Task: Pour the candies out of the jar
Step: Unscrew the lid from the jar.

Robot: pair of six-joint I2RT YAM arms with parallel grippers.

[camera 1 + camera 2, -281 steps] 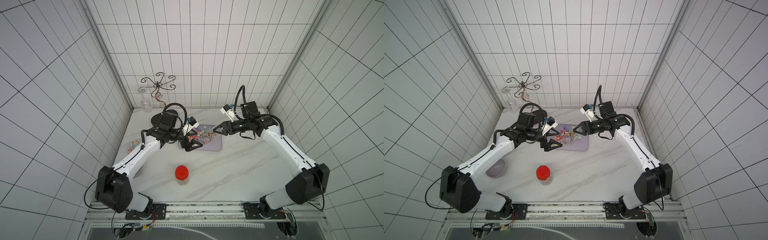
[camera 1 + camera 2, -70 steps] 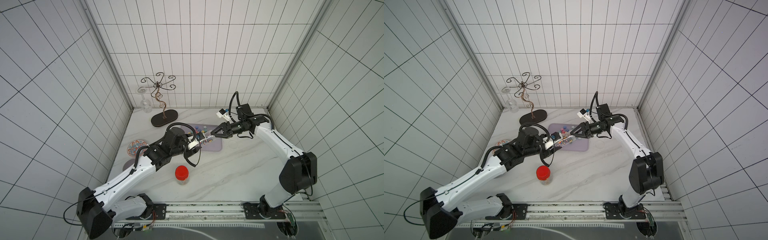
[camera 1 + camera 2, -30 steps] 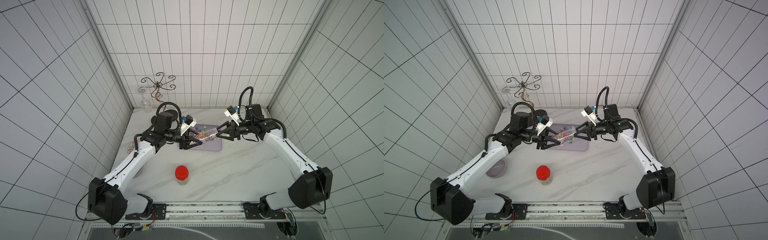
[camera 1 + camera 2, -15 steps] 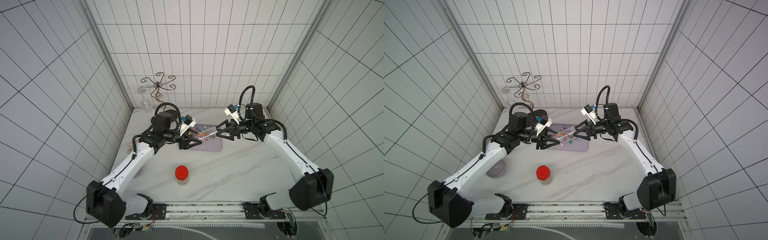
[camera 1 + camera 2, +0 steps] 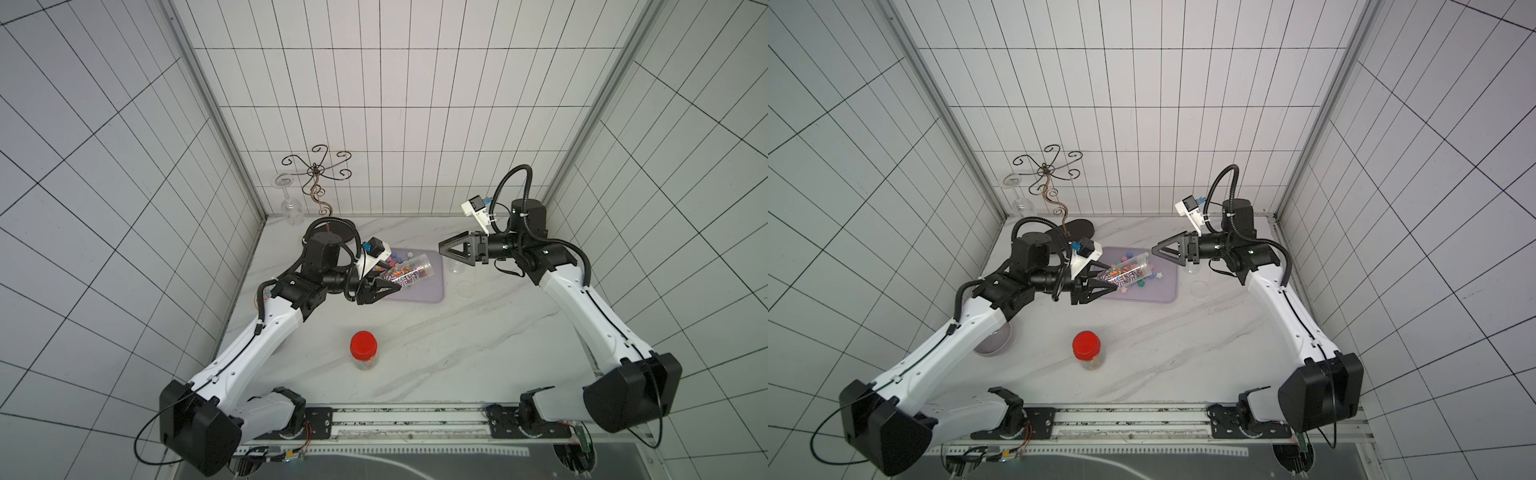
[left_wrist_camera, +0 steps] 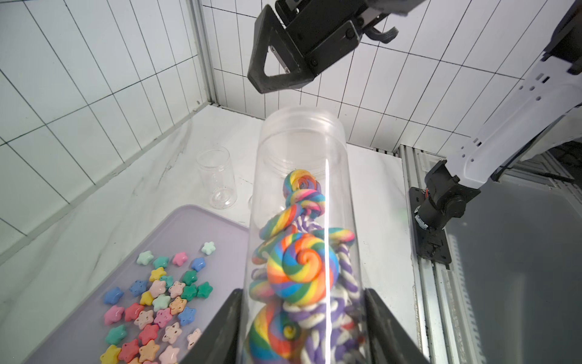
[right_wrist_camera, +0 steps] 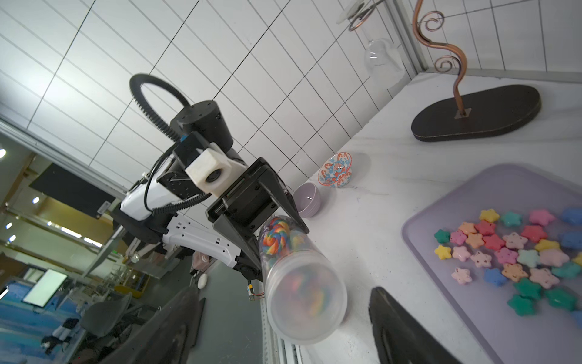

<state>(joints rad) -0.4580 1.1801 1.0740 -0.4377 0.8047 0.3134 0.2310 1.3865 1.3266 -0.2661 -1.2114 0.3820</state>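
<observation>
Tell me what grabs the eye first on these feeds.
The jar, packed with rainbow lollipops, is gripped by the left gripper and tilted above the purple tray. Bright star candies lie scattered on that tray, and the right gripper stands open just off the jar's far end. A red-lidded jar stands apart, up front.

From my seat I count three jars: one tall clear jar (image 5: 409, 277) at 12 o'clock holding at least four rainbow lollipops (image 6: 302, 268), one red-lidded jar (image 5: 363, 350) toward 6, and one small empty jar (image 6: 217, 179) at 2, with one loose clear lid (image 5: 465, 287) beside it. One lilac tray (image 5: 419, 295) carries some thirty star sweets (image 6: 157, 287); the frame edge cuts off more. At 9 there are two: one lilac bowl (image 5: 992, 340) and one patterned dish (image 7: 337, 170). At 11, one stand (image 5: 318, 183) and one wine glass (image 5: 291, 208).
</observation>
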